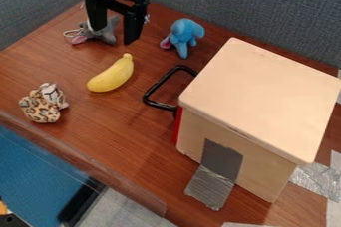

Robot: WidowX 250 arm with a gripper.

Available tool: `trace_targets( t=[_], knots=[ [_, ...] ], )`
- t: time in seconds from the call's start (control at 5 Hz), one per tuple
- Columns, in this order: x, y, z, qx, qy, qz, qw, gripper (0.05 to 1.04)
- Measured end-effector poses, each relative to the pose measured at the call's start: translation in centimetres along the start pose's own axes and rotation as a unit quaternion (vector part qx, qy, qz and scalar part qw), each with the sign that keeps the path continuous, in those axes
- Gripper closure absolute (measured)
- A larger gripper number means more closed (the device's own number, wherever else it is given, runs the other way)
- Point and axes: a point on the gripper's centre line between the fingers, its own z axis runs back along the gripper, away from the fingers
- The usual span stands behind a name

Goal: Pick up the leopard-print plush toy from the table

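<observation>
Camera view: black gripper (114,37) with fingers spread wide and tips pointing down, pictured over the table (126,126) beyond the yellow banana (110,75). Seen partly through the open gap, past the same banana, a gray plush toy (106,34); contact with the gripper impossible to tell. Pink end aimed left, long axis slanting up from there to the right. Also pictured: blue plush elephant (184,33) beyond and right of the banana, spotted plush toy (41,106) left and nearer, wooden box (263,96) right and nearer, black handle (155,84) toward the banana.
</observation>
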Motion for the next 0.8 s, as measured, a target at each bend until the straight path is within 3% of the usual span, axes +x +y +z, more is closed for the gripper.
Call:
trace_targets(
  t=[0.2, 0.4, 0.8],
  knots=[
    [-0.5, -0.1, -1.4, -0.006, 0.019, 0.0, 0.9998, 0.083],
    [-3.4, -0.3, -2.9, -0.024, 0.039, -0.017, 0.9988, 0.083],
    [-9.4, 0.4, -3.3, -0.014, 0.038, -0.021, 0.999, 0.083]
  ],
)
